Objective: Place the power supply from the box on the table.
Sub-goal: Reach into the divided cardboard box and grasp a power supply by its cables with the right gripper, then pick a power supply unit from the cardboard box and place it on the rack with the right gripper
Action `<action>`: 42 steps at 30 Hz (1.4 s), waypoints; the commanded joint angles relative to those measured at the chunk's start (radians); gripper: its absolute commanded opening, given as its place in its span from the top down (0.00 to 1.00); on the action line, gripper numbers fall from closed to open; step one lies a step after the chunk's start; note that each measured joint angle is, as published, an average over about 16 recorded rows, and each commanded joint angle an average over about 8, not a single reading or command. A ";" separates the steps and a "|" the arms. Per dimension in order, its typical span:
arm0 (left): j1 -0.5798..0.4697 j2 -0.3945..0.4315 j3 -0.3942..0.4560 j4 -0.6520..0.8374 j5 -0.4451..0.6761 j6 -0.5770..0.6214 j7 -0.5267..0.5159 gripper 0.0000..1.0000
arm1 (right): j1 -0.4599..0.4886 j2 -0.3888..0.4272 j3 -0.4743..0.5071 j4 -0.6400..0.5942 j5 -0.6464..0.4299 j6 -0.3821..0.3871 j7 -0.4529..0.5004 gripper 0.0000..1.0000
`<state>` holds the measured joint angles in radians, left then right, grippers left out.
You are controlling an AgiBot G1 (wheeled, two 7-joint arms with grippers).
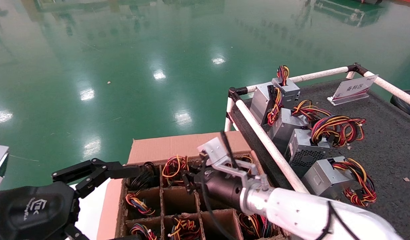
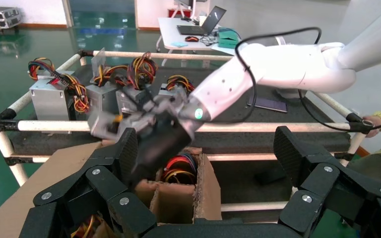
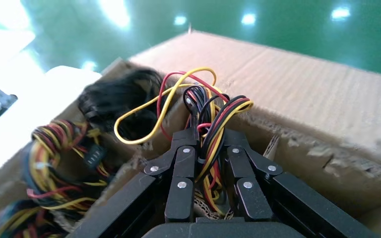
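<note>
Power supply (image 3: 213, 124) wires pinched by right pincer (image 3: 209, 144), inside box (image 3: 297, 89) cell

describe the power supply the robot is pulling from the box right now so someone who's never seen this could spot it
Start at the brown cardboard box left of the table. In its far row of cells, the right end effector is shut on the wire bundle of the power supply. Unlike its neighbours' loose wires, this red, yellow and black bundle is pinched between black fingers.
</note>
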<state>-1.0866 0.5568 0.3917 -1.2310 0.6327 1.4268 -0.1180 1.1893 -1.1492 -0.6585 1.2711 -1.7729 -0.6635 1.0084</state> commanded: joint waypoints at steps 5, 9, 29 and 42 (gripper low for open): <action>0.000 0.000 0.000 0.000 0.000 0.000 0.000 0.00 | 0.034 0.057 0.043 0.063 0.074 -0.042 0.039 1.00; 0.000 0.000 0.000 0.000 0.000 0.000 0.000 0.00 | 0.092 0.094 0.086 0.075 0.149 -0.084 0.060 1.00; 0.000 0.000 0.000 0.000 0.000 0.000 0.000 0.00 | 0.708 0.059 0.246 -0.504 0.299 -0.136 0.019 1.00; 0.000 0.000 0.000 0.000 0.000 0.000 0.000 0.00 | 0.928 -0.054 0.229 -1.080 0.180 0.191 -0.290 1.00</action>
<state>-1.0866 0.5568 0.3917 -1.2310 0.6327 1.4268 -0.1180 2.1054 -1.1893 -0.4242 0.2179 -1.5808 -0.4987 0.7238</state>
